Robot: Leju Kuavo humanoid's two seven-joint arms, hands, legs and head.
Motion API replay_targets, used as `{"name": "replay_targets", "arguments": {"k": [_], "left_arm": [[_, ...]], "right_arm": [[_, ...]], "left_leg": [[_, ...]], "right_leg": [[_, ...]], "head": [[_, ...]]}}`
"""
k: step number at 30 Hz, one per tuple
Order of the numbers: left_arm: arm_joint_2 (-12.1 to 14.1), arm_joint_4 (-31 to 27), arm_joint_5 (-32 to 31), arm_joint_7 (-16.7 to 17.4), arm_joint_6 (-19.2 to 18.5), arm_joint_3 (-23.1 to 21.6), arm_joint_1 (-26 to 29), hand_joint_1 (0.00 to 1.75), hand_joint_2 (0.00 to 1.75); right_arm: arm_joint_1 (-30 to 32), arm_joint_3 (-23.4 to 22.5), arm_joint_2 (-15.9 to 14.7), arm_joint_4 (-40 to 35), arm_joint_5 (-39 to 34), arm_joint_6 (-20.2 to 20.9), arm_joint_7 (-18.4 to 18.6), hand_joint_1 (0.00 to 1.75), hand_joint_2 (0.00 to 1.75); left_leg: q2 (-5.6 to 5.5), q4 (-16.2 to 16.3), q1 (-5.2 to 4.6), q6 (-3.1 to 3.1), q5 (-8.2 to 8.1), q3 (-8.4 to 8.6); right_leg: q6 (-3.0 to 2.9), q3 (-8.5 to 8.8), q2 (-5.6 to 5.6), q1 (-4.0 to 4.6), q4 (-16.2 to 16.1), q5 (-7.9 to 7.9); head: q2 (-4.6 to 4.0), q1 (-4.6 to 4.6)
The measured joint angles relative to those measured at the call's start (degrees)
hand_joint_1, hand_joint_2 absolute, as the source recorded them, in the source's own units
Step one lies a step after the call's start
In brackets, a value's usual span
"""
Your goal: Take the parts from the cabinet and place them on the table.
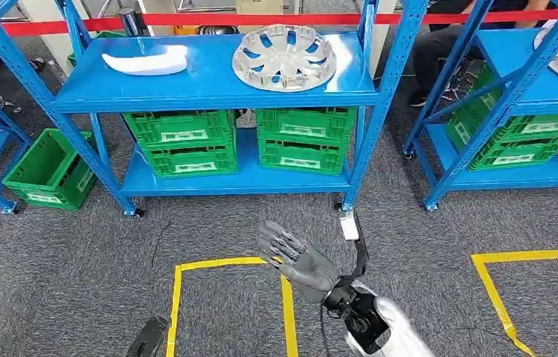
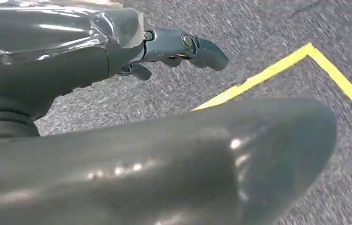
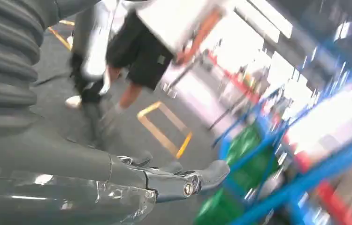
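Spreading wide and holding nothing, the right hand's fingers (image 1: pixel 280 245) hang over the grey carpet (image 1: pixel 224 223), well short of the blue cabinet (image 1: pixel 216 89). On its top shelf lie a silver wheel cover (image 1: pixel 284 56) and, left of it, a white part (image 1: pixel 147 61). The left hand (image 2: pixel 179 49) holds nothing.

Head view from high up, facing forward and down onto the blue cabinet (image 1: pixel 216 82) and grey floor (image 1: pixel 60 260); wrist views close behind each robot hand, the left onto floor with yellow tape (image 2: pixel 277 70), the right blurred toward blue racks.
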Motion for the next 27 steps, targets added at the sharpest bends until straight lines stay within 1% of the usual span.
{"name": "replay_targets", "arguments": {"k": [3,5,6,7,8,9,10,11,12,13,14,15,16,17,18,19,21,22,23,24,25,26,27], "left_arm": [[0.09,-0.09,0.39,-0.48,-1.33,-0.98,-0.06,0.00,0.00],[0.11,-0.11,0.81,-0.81,-2.19,-1.49,-0.15,0.00,0.00],[0.13,-0.17,0.92,-0.94,-2.61,-1.77,-0.23,0.00,0.00],[0.11,-0.42,1.07,-1.07,-3.17,-2.14,-0.24,0.00,0.00],[0.09,-0.61,1.29,-1.27,-3.68,-2.47,-0.36,0.00,0.00],[0.09,-0.68,1.47,-1.36,-4.14,-2.65,-0.49,0.00,0.00],[0.09,-0.68,1.75,-1.49,-4.59,-2.84,-0.48,0.00,0.00],[0.13,-0.68,2.21,-1.66,-5.14,-3.15,-0.43,0.00,0.00],[0.15,-0.68,2.74,-1.88,-5.58,-3.30,-0.38,0.00,0.00],[0.15,-0.68,3.15,-2.03,-6.01,-3.61,-0.36,0.00,0.00],[0.13,-0.68,3.30,-2.14,-6.04,-3.85,-0.35,0.00,0.00],[0.09,-0.68,3.39,-2.21,-6.04,-3.98,-0.34,0.00,0.00],[0.04,-0.68,3.68,-2.21,-6.01,-4.00,-0.33,0.00,0.00],[0.07,-0.68,3.89,-2.21,-5.95,-4.02,-0.29,0.00,0.00],[0.09,-0.68,3.98,-2.21,-5.82,-4.02,-0.28,0.00,0.00],[0.13,-0.68,4.20,-2.21,-5.82,-4.07,-0.18,0.00,0.00],[0.13,-0.68,4.55,-2.21,-5.66,-4.30,0.01,0.00,0.00],[0.28,-0.68,4.75,-2.21,-5.51,-4.46,0.02,0.00,0.00],[0.20,-0.70,4.92,-2.23,-5.42,-4.70,0.05,0.00,0.00],[0.20,-0.70,4.92,-2.25,-5.34,-4.90,0.04,0.00,0.00],[0.26,-0.70,4.94,-2.25,-5.25,-5.03,0.05,0.00,0.00],[0.33,-0.70,5.01,-2.25,-5.18,-5.09,0.14,0.00,0.00],[0.33,-0.70,5.01,-2.25,-5.18,-5.27,0.19,0.00,0.00]], "right_arm": [[-0.76,0.50,-0.04,-4.53,-1.71,4.13,-0.02,0.00,1.75],[-1.42,0.88,-0.11,-7.14,-2.91,7.34,-0.13,0.00,1.75],[-1.81,1.05,-0.15,-8.59,-3.43,8.81,-0.15,0.00,1.75],[-2.09,1.20,-0.33,-10.31,-4.01,10.54,-0.22,0.00,1.75],[-2.54,1.33,-0.52,-11.54,-4.59,12.24,-0.31,0.00,1.75],[-3.04,1.55,-0.68,-12.63,-4.94,13.68,-0.31,0.00,1.75],[-3.29,1.79,-0.92,-13.57,-5.38,14.93,-0.31,0.00,1.75],[-3.27,2.05,-1.18,-14.61,-5.77,16.44,-0.28,0.00,0.00],[-3.27,2.32,-1.46,-15.34,-5.96,17.70,-0.13,0.00,0.00],[-3.27,2.56,-1.66,-15.94,-5.99,18.46,0.06,0.00,0.00],[-3.29,2.71,-1.79,-16.50,-5.92,18.59,0.18,0.00,0.00],[-3.32,2.82,-1.90,-17.02,-5.90,18.62,0.33,0.00,0.00],[-3.34,2.91,-1.99,-17.52,-5.70,18.66,0.53,0.00,0.00],[-3.36,2.97,-2.08,-17.98,-5.51,18.66,0.70,0.00,0.00],[-3.27,3.06,-2.08,-18.33,-5.29,18.68,0.80,0.00,0.00],[-3.18,3.08,-2.16,-18.64,-5.18,18.66,1.09,0.00,0.00],[-3.11,3.15,-2.29,-19.23,-4.96,18.22,1.86,0.00,0.00],[-3.10,3.19,-2.29,-19.45,-4.85,17.96,2.23,0.00,0.00],[-3.11,3.24,-2.29,-19.75,-4.59,17.59,2.76,0.00,0.00],[-3.10,3.28,-2.29,-19.88,-4.54,17.43,3.13,0.00,0.00],[-3.05,3.32,-2.32,-20.04,-3.80,16.82,3.83,0.00,0.00],[-2.94,3.37,-2.38,-20.12,-2.63,16.07,4.73,0.00,0.00],[-2.60,3.41,-2.53,-20.12,-1.46,15.25,5.49,0.00,0.00]], "left_leg": [[0.00,0.21,0.01,0.21,-0.14,-0.14],[0.01,0.23,-0.05,0.33,-0.16,-0.21],[0.03,-0.17,-0.07,0.63,0.04,-0.13],[0.20,-1.26,0.68,1.16,0.77,0.77],[0.34,-1.52,0.52,1.41,0.98,0.92],[0.41,-1.50,0.52,1.49,1.03,0.81],[0.46,-1.48,0.49,1.50,1.03,0.77],[0.50,-1.46,0.47,1.49,1.02,0.68],[0.49,-1.43,0.47,1.47,1.00,0.66],[0.47,-1.42,0.48,1.41,0.96,0.71],[0.40,-1.40,0.54,1.30,0.89,0.81],[0.30,-1.23,0.62,1.04,0.71,0.93],[0.22,-0.85,0.67,0.67,0.44,0.96],[0.16,-0.26,0.61,0.10,0.04,0.61],[0.13,0.35,0.14,-0.32,-0.38,0.14],[0.18,0.39,0.24,-0.47,-0.35,-0.06],[0.22,0.30,0.53,-0.76,-0.29,-0.05],[0.21,0.57,0.72,-1.11,-0.67,-0.13],[0.27,1.61,0.88,-1.49,-1.58,-0.73],[0.35,5.01,1.01,-1.87,-3.76,-2.22],[0.36,9.87,1.13,-2.19,-6.11,-4.47],[0.37,14.74,1.17,-2.38,-8.13,-6.81],[0.37,18.92,1.18,-2.46,-9.23,-8.92]], "right_leg": [[0.04,-0.03,0.01,0.03,0.03,0.01],[0.30,-0.02,0.02,-0.04,-0.16,0.17],[0.57,0.06,0.06,0.05,-0.36,0.33],[0.52,-0.38,-0.06,0.14,0.32,-0.17],[0.41,-1.21,-0.13,0.21,1.98,-1.00],[-0.02,-3.10,-0.13,0.17,5.70,-2.71],[-0.30,-5.59,-0.13,0.15,10.68,-4.52],[-0.37,-8.34,-0.13,0.13,15.94,-6.09],[-0.06,-10.35,-0.14,0.07,19.39,-6.64],[0.47,-10.79,-0.15,-0.06,19.39,-6.06],[1.24,-9.62,-0.17,-0.24,16.39,-4.34],[2.03,-7.33,-0.23,-0.43,11.10,-1.89],[2.58,-4.82,-0.40,-0.57,5.41,0.46],[2.34,-3.43,-0.81,-0.66,1.36,1.43],[1.51,-3.17,-0.54,-0.37,1.56,1.57],[0.95,-3.51,-0.46,-0.26,1.86,1.57],[0.21,-3.69,-0.34,0.05,1.90,1.55],[-0.29,-3.54,-0.33,-0.62,1.67,1.73],[-0.44,-3.45,-0.31,-0.61,1.67,1.64],[-0.95,-3.42,-0.30,-0.56,1.67,1.58],[-0.98,-3.48,-0.31,-0.47,1.68,1.57],[-1.01,-3.51,-0.31,-0.34,1.69,1.55],[-1.03,-3.51,-0.31,-0.24,1.70,1.54]], "head": [[0.00,-0.02],[0.00,-0.04],[0.00,-0.02],[0.00,-0.02],[0.00,0.11],[0.00,0.13],[0.00,0.15],[0.00,0.13],[0.00,0.15],[0.00,0.13],[0.00,0.18],[0.00,0.15],[0.00,0.17],[0.00,0.31],[0.00,0.20],[0.00,0.17],[0.00,0.20],[0.00,0.22],[0.00,0.20],[0.00,0.04],[0.00,0.07],[0.00,0.07],[0.00,0.07]]}}
